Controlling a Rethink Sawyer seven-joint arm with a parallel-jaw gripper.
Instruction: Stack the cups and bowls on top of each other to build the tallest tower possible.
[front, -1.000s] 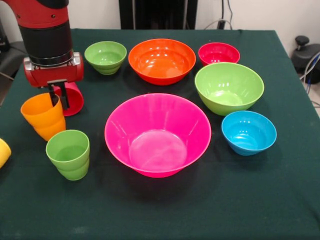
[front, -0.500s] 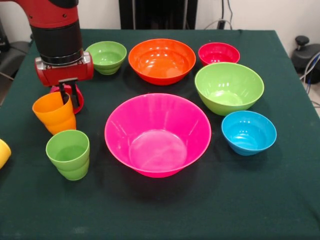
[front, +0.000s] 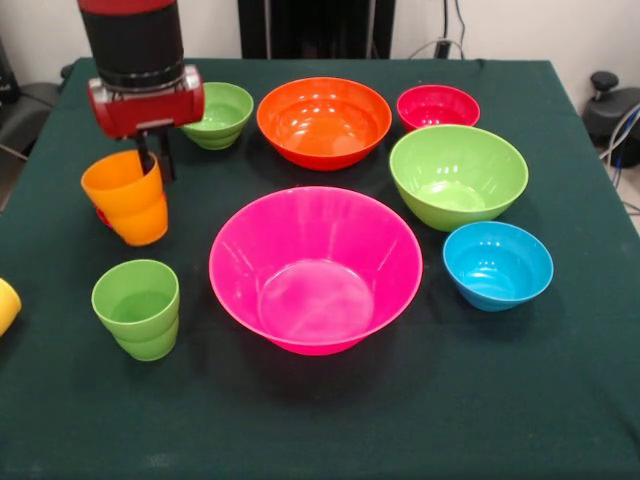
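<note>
The gripper has its fingers clamped on the orange cup's rim, cup lifted and tilted, hiding most of the red cup. A glossy stepped green cup stands near on the dark green table, just beside the big pink bowl.

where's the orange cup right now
In the front view the orange cup hangs at the picture's left, tilted, its rim gripped by the pincer. The small green bowl is behind it, the green cup in front.

Bowls and cups look like glossy, smooth plastic; the desk wears matt dark green cloth.
</note>
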